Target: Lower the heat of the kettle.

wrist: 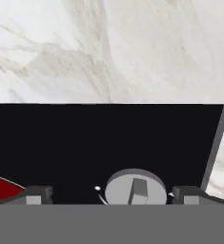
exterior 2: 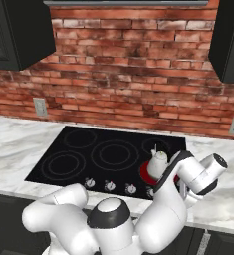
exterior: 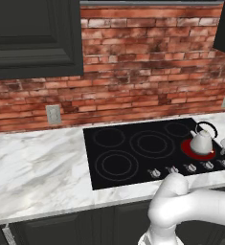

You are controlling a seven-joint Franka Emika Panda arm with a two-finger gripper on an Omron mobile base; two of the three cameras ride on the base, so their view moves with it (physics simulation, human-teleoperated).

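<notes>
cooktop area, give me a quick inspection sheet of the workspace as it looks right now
surface: white marble counter with a black glass cooktop set into it; five ring burners, a row of knobs along its front edge.
job's things: kettle upright on the glowing red burner at the right; in the hand view a grey knob sits between the fingertips.
clutter: nothing seen.
grippers: gripper low over the cooktop's right front edge, fingers either side of the knob, apart from it, open.
cables: nothing seen.
surroundings: red brick wall, dark cabinets above and below, wall outlets on the brick.
</notes>
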